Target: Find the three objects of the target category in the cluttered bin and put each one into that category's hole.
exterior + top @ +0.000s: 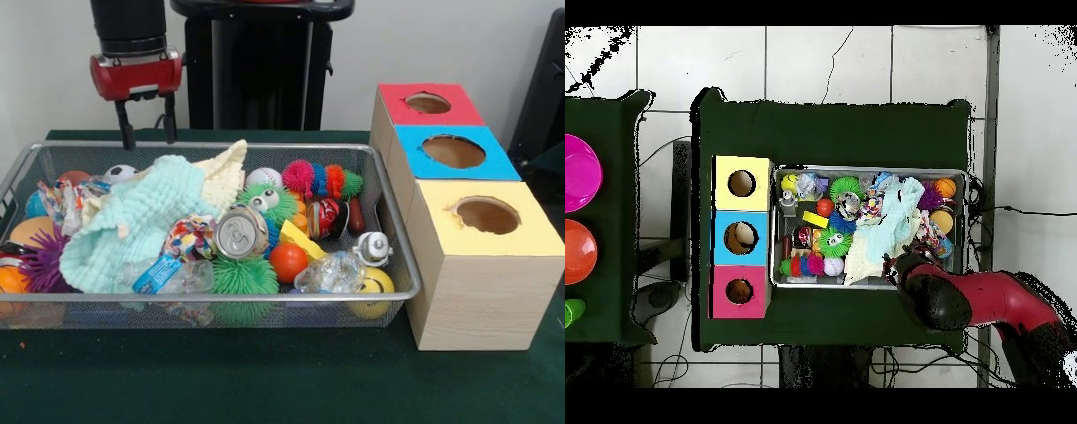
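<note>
Claw (147,132) released, empty, over bin (35,148) back edge; plush animals hidden under cloth (132,221).

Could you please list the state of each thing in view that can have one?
claw: open, empty, above the bin's far edge.
wire-mesh bin: full of clutter.
drink can: on its side, top facing the camera.
mint cloth: crumpled over the toys.
red-topped hole: open.
plastic bottle: lying on its side.

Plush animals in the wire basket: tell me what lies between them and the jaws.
No plush animal shows. A mint green cloth and a cream cloth cover the wire basket's left-centre, below the open gripper; they may hide them.
</note>
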Controlling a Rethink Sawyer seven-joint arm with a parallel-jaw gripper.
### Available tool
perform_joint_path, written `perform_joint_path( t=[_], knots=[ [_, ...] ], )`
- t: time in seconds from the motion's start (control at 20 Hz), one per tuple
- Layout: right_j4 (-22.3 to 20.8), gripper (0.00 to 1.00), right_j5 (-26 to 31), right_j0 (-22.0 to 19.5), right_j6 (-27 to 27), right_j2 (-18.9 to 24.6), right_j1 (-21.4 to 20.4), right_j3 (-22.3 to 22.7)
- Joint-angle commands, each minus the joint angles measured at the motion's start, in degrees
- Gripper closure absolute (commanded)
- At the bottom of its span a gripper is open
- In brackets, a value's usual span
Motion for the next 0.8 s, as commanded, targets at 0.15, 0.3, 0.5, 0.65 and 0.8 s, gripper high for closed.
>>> perform_joint_path(
  t=[0.15, 0.3, 0.5, 0.65, 0.8],
  knots=[
    [0.2, 0.0, 0.0, 1.0, -0.7, 2.1, 0.0, 0.5],
    [0.2, 0.0, -0.2, 1.0, -0.7, 2.1, -0.1, 0.5],
    [-0.3, 0.0, -0.8, 0.6, -0.5, 1.8, -0.1, 1.0],
    [-0.3, 0.0, -0.9, -0.1, -0.8, 1.9, -0.4, 1.6],
    [-1.0, 0.0, -1.2, 0.8, -0.4, 1.3, 1.3, 0.1]
  ],
)
